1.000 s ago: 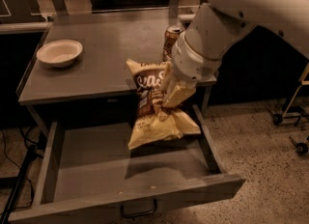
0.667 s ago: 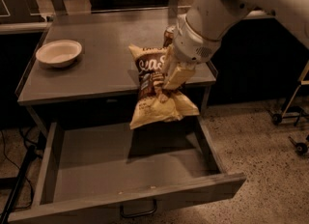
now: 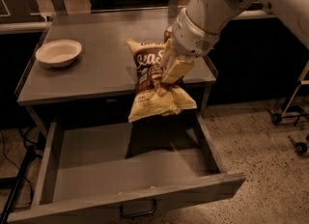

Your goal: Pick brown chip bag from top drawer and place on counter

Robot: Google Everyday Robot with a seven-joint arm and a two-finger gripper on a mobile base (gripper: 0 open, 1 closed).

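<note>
The brown chip bag hangs in the air, dark brown top with white script, pale yellow bottom. My gripper is shut on its middle, coming down from the upper right. The bag's top overlaps the front edge of the counter; its lower part hangs over the open top drawer, which is pulled out with its loop handle at the front. The drawer's inside shows nothing else.
A white bowl sits on the counter's left side. A small brown can is partly hidden behind my arm on the counter's right. A wheeled stand is on the floor at the right.
My gripper has lifted the chip bag higher and slightly back, from over the drawer to the level of the counter's front edge.
</note>
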